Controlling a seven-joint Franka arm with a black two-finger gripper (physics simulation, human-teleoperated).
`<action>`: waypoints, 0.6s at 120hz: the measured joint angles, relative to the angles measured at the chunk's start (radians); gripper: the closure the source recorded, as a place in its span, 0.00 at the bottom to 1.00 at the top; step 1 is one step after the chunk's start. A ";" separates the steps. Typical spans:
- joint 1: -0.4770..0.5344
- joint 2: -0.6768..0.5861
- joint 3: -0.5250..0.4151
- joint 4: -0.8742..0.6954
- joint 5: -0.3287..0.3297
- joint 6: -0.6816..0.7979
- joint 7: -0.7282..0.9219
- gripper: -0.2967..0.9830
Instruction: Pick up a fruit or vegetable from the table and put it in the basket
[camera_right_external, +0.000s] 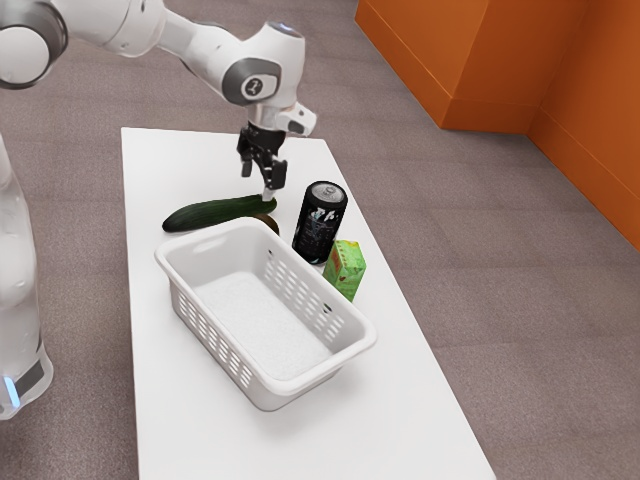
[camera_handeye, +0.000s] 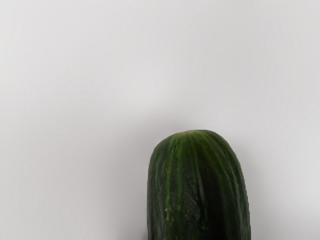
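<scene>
In the exterior view my gripper (camera_right_external: 258, 182) stands open, its fingers apart, just above and behind the right-hand end of a dark green cucumber (camera_right_external: 213, 213). The cucumber lies on the table behind the basket. A rounded brown item (camera_right_external: 270, 222) lies against it, partly hidden by the rim of the white basket (camera_right_external: 270, 394). In the wrist view the cucumber's rounded end (camera_handeye: 197, 185) points away from the hand, over the pale tabletop.
A black can (camera_right_external: 319, 224) stands on the white table (camera_right_external: 200, 420) to the right of the brown item in the exterior view. Beside it, close to the basket's far side, is a green carton (camera_right_external: 345, 269). Orange walls (camera_right_external: 480, 60) rise beyond the table.
</scene>
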 joint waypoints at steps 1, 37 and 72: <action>0.000 0.000 0.000 -0.001 0.000 0.003 0.000 0.23; 0.000 -0.077 0.001 -0.087 0.004 0.060 0.003 0.23; 0.024 -0.091 0.001 -0.192 0.041 0.121 0.005 0.23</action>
